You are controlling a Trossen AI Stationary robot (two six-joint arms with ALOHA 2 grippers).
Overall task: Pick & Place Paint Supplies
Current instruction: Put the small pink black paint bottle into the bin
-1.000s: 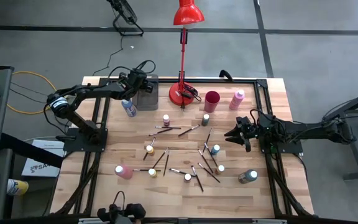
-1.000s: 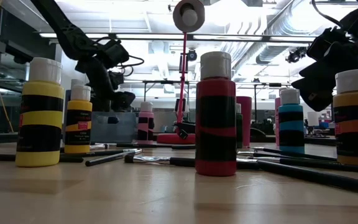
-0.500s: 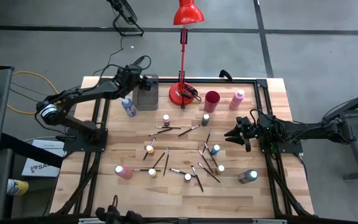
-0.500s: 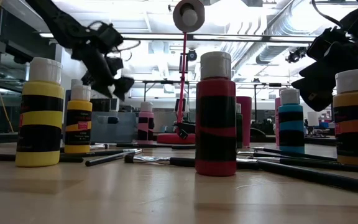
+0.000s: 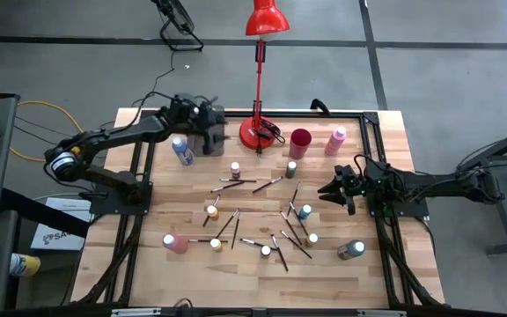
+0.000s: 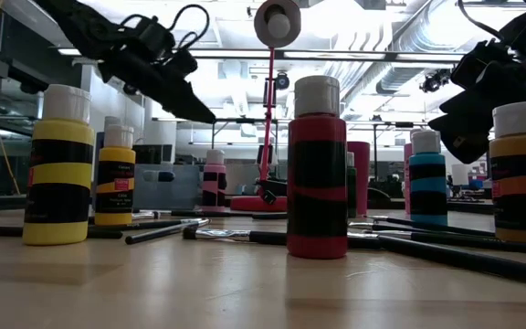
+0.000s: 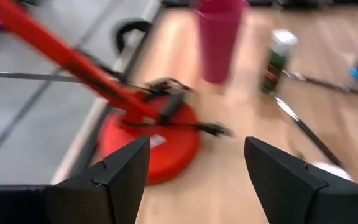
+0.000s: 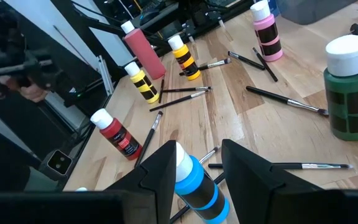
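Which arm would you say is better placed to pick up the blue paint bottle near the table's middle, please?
The right. Its gripper, jaws open, hangs directly by the blue paint bottle. The left gripper, also open, is at the far edge beside the red lamp base.

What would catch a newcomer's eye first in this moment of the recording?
The red desk lamp at the table's far edge stands out, with the dark red cup beside its base. Across the middle of the wooden table lies a scatter of paint bottles and paintbrushes. The left gripper hangs open over the grey bin; the right gripper waits open at the scatter's right edge.
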